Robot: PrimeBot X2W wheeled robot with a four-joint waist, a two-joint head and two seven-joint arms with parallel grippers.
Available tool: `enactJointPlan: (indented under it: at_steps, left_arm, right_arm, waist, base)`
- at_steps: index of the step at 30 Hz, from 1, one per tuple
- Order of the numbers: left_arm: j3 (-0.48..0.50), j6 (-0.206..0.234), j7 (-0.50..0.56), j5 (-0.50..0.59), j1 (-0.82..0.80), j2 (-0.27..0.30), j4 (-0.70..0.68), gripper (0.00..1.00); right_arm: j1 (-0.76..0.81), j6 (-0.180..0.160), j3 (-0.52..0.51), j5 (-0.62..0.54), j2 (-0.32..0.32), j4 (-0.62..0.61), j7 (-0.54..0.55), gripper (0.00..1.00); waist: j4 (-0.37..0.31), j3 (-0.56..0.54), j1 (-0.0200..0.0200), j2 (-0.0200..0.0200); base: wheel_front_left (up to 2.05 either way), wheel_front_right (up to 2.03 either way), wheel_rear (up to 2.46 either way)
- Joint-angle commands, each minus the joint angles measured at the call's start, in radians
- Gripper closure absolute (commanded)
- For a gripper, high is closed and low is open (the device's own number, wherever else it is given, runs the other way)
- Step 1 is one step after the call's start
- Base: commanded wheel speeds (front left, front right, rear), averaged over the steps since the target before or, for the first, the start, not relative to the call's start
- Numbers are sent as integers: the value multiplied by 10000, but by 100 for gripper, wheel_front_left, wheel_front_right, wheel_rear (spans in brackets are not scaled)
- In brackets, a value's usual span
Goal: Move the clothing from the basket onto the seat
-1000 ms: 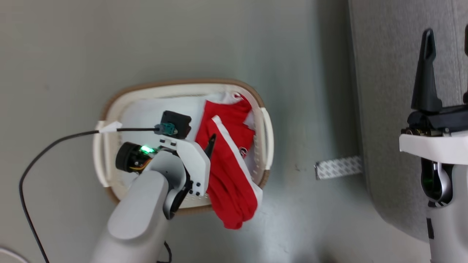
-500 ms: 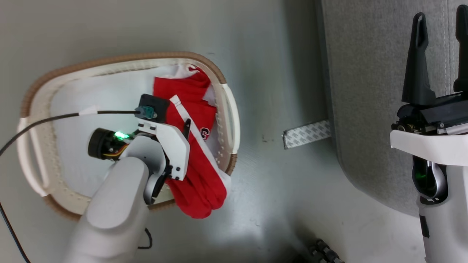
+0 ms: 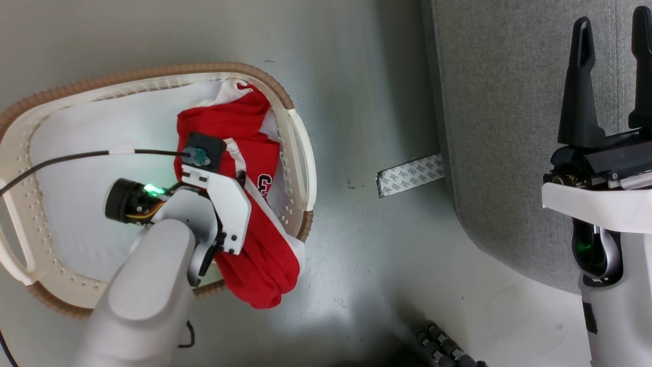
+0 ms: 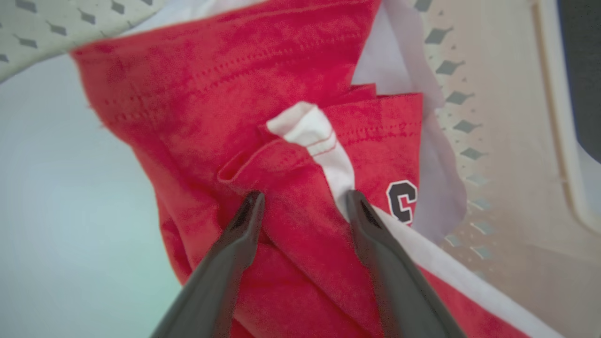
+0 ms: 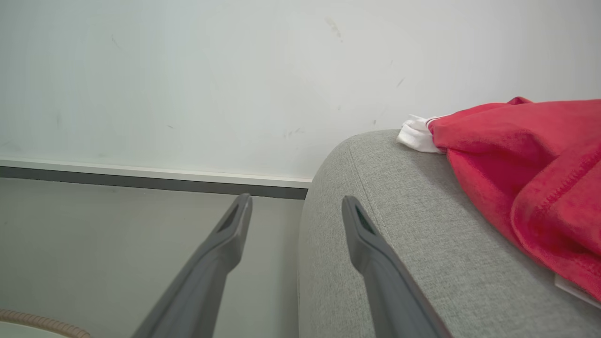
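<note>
Fingers [image 4: 225,263] of left gripper [image 4: 303,199] spread apart, both tips pressed into the clothing [image 4: 188,94] with a raised red fold between them, nothing pinched yet

Writing: one black letter C [image 4: 402,201] with white outline on the red cloth, just right of the right fingertip; rest of the word hidden in folds, can't read more

White stripe [image 4: 324,145] runs down the cloth between the tips and past the right one; red stitch lines visible across the top panel

Basket [image 3: 300,153]: cream, holed walls, brown rim, sits on grey floor [image 3: 356,76]. Inside: the red clothing bunched at the right side, white trim poking up at the far end, pale pad [image 3: 102,178] covering the bottom. Near end of the clothing drapes over the rim and hangs outside, above the floor

Black cable [image 3: 76,155] crosses over the basket to the left wrist

Patterned tape strip [image 3: 410,176] on floor between basket and seat [image 3: 499,127], touching the seat's edge

Right gripper [image 3: 611,18] held over the seat, fingers parted wide, empty

Second red piece [image 5: 516,155] with a bit of white trim lies on top of the seat, right wrist view. Pale wall [image 5: 188,70] and dark skirting [image 5: 141,183] behind
</note>
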Motion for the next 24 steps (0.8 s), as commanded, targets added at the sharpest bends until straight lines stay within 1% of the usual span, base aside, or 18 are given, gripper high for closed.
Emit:
enactJointPlan:
  at_steps: [1,6,12,17,20,21,24]
  left_arm:
    - [-73,-104,79,37,87,141,63,100]
    - [-154,-218,-98,-54,13,90,-44,100]
    - [-76,-349,-573,-481,73,-252,-202,100]
    - [308,-272,-1720,-1140,569,-677,-304,100]
    - [449,-312,-2357,-1518,974,-906,-300,100]
    - [449,-312,-2357,-1518,974,-906,-300,100]
    - [458,-382,-2854,-1739,1398,-1078,-282,100]
  right_arm:
    - [-46,-22,35,51,2,13,3,0]
    - [-35,-22,-44,-37,1,100,3,0]
    - [-10,-22,-278,-140,1,298,3,0]
    - [362,-24,-641,-474,-4,561,3,0]
    - [711,-22,-791,-771,-5,778,4,0]
    - [711,-22,-791,-771,-5,778,4,0]
    - [1186,-24,-977,-1080,-8,1063,4,0]
  waist:
    - [-24,3,-1,0]
    - [38,-91,-1,0]
    - [337,-610,-1,0]
    - [913,-1683,-1,0]
    - [1284,-2467,-1,0]
    - [1284,-2467,-1,0]
    - [1707,-3355,-1,0]
  base:
    - [0,0,0]
    - [0,0,0]
    - [0,0,0]
    - [0,0,0]
    - [0,0,0]
    - [0,0,0]
    - [0,0,0]
